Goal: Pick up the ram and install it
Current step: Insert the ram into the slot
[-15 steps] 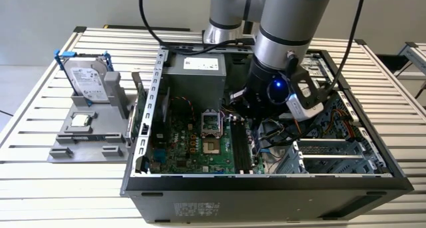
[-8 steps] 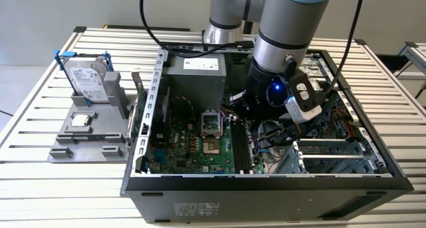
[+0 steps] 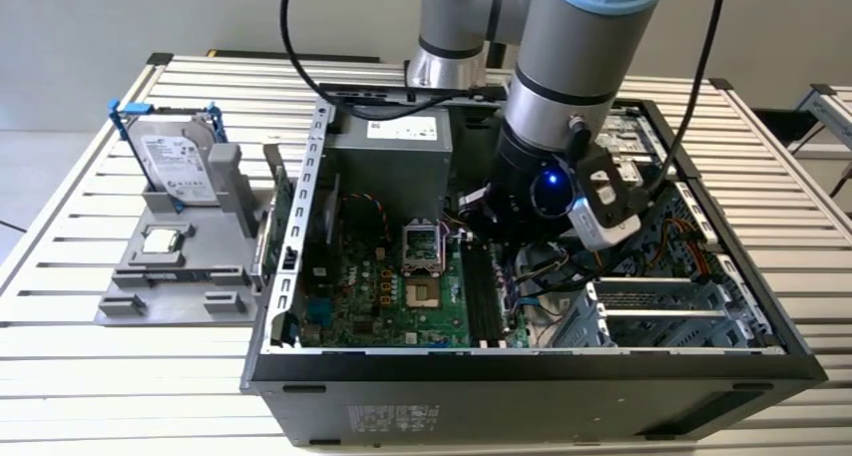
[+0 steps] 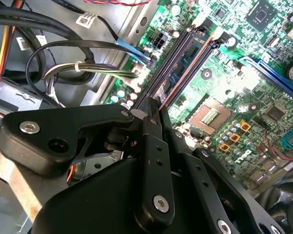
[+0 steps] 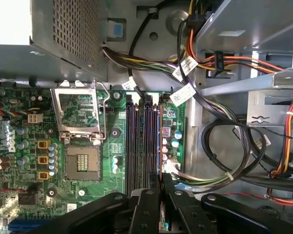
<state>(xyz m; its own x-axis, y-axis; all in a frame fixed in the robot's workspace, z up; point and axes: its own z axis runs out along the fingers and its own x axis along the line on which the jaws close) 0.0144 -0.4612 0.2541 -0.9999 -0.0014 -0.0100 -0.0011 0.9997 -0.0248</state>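
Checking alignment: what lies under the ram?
The ram, gripped by the fingers, hangs along the dark memory slots on the green motherboard. Its lower edge and the slot directly beneath are not clearly visible, so seating cannot be judged.

claw [image 5: 160, 195]: matt black plastic-looking links with bright metal screw heads, seen in both wrist views
ram [image 5: 162, 219]: thin blue circuit board, a sliver of it between the claw's fingers
motherboard [image 5: 115, 146]: glossy green board, shiny solder points, black plastic memory slots
processor socket [image 5: 81, 165]: bare bright metal frame, gold-toned contacts
computer case [image 3: 533, 376]: grey sheet metal inside, matt black outer panels
cables [image 5: 219, 146]: smooth rubbery black, yellow and orange sheaths with white paper tags
hard drive [image 3: 180, 162]: brushed silver metal, blue plastic rails
surface [image 3: 120, 366]: pale ribbed metal slats, satin finish
arm [image 3: 586, 67]: smooth silver-grey metal, light blue plastic caps
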